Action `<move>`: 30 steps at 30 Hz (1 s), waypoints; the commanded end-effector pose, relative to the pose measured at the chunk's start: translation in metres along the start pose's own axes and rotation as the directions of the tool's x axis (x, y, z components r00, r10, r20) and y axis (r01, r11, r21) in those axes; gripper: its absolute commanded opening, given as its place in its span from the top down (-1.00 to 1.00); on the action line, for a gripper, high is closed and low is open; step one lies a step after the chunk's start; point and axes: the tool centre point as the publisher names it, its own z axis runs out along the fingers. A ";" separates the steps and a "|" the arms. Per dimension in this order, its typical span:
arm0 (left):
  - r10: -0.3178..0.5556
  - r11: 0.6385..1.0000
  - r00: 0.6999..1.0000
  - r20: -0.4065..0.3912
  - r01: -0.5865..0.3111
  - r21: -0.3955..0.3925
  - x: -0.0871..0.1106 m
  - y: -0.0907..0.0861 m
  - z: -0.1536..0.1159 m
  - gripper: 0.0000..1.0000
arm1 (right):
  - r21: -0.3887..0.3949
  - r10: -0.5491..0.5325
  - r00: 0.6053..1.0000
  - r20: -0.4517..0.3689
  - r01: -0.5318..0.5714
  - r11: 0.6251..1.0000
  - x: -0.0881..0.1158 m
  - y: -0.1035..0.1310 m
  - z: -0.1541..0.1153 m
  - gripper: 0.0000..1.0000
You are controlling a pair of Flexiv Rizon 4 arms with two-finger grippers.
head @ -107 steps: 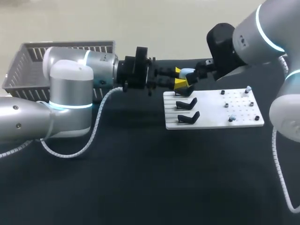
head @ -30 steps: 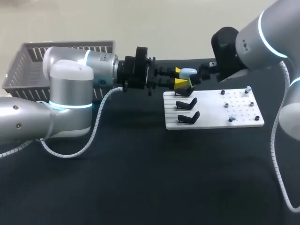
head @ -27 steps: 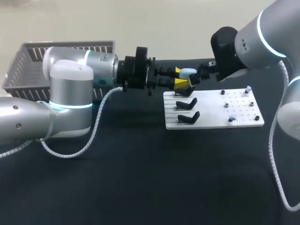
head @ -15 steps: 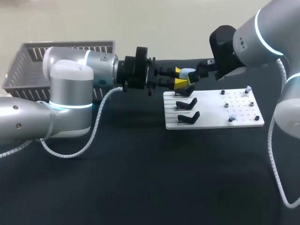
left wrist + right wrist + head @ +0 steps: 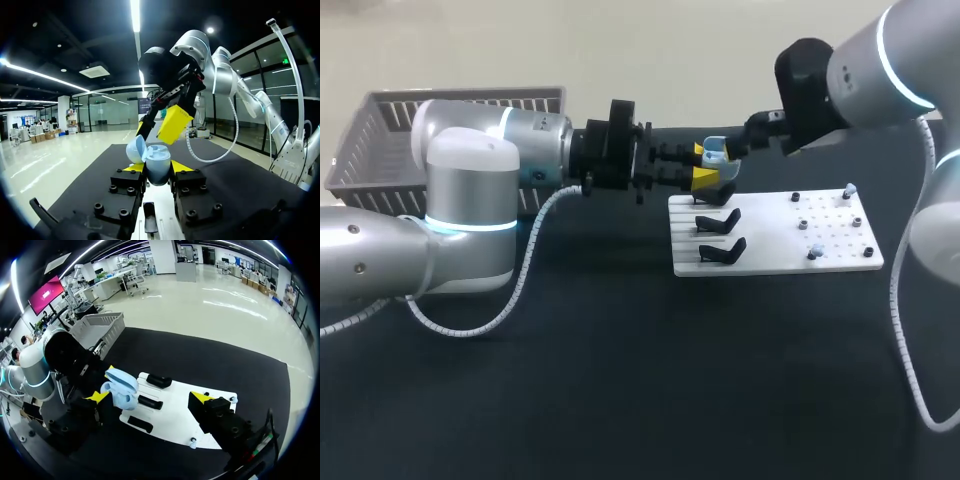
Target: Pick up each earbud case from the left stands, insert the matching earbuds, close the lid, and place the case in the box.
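Just ahead of my spread, empty right jaws, my left jaws clamp the open-lidded earbud case (image 5: 159, 164).

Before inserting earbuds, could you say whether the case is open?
Open: the earbud case has its lid swung aside off the body.

The pale blue case (image 5: 715, 152) is gleaming like smooth, glossy plastic; the black desk (image 5: 620, 380) is looking matt, cloth-like.
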 end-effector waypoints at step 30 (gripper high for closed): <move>0.001 1.000 1.000 0.001 -0.001 -0.001 0.001 0.000 0.000 1.00 | 0.359 -0.061 0.952 -0.298 0.171 0.917 0.036 -0.151 -0.026 -1.00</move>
